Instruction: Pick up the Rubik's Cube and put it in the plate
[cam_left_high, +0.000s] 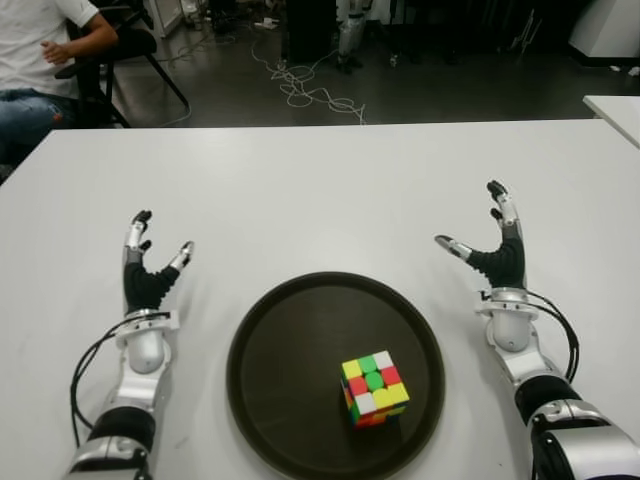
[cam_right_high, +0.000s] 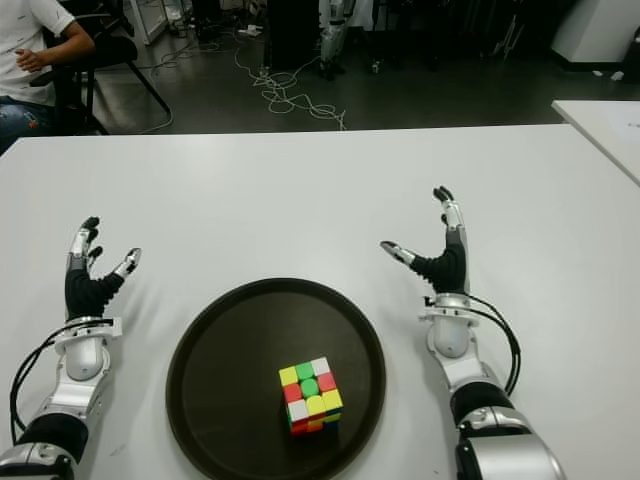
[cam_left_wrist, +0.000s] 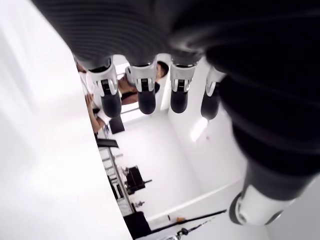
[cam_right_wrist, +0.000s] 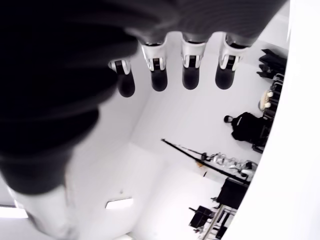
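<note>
**Cube sits in the plate, both hands empty**

A white table (cam_left_high: 330, 180) fills most of the scene, its far edge meeting a dark floor strewn with cables (cam_left_high: 300, 85). At the far left a seated person (cam_left_high: 35, 60) shows partly. On the near middle of the table lies a round dark plate (cam_left_high: 290, 340). The left hand (cam_left_high: 145, 275) shows to the left of the plate, fingers spread and extended, holding nothing. The right hand (cam_left_high: 495, 250) shows to the right of it, likewise spread wide and empty. The Rubik's Cube (cam_left_high: 374, 388) rests inside the plate, toward its near right part, clear of both hands.
</note>
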